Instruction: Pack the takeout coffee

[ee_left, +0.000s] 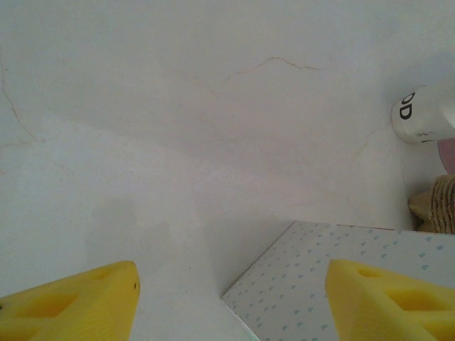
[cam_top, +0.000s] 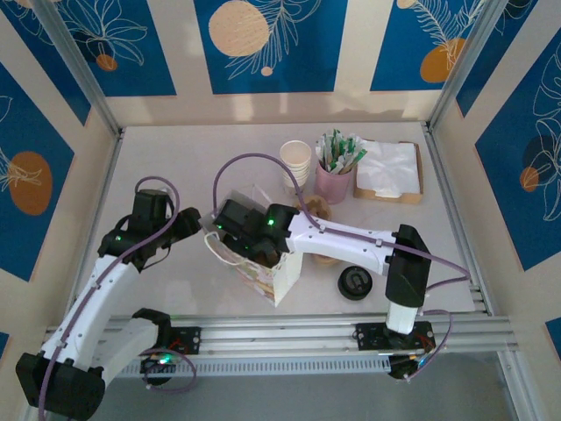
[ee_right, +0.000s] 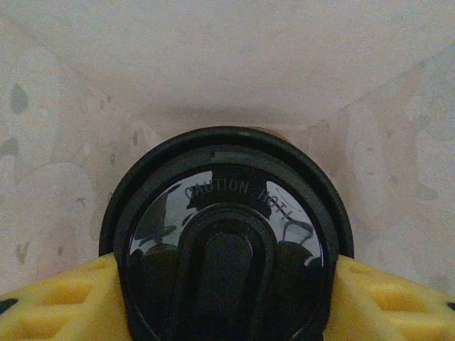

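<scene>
Surface: pale white top with faint veins [cam_top: 166, 167]; a grooved metal rail [cam_top: 289, 333] runs along its near edge.
Room: walls [cam_top: 263, 44] of cream and blue panels close three sides, marked with orange discs and white leaf outlines.
Far side: a stack of lidless cream cups [cam_top: 295, 160]; just to its right a pink cup [cam_top: 334, 186] full of green-and-white packets; then white napkins [cam_top: 390, 167] on a brown tray [cam_top: 419, 180].
Near side: a loose black lid [cam_top: 355, 283] lies flat, near the right arm's base.
Centre: a patterned paper bag [cam_top: 267, 267] stands open with its handles up.
In the way: the right arm stretches across above the bag and partly covers a brown item [cam_top: 321, 210] behind it.
Left end effector [cam_top: 195, 226]: released, yellow fingers [ee_left: 85, 302] wide apart with nothing between them, just beside the bag's left side.
Right end effector [cam_top: 224, 226]: clenched on the takeout coffee [ee_right: 227, 234], at the bag's open top.
Coffee position: between the right fingers, with pale creased bag walls around it; depth cannot be told.
Coffee orientation: black lid faces the right wrist camera, "CAUTION HOT" along its far edge. The cup body is hidden under the lid, its long axis running away from that camera.
</scene>
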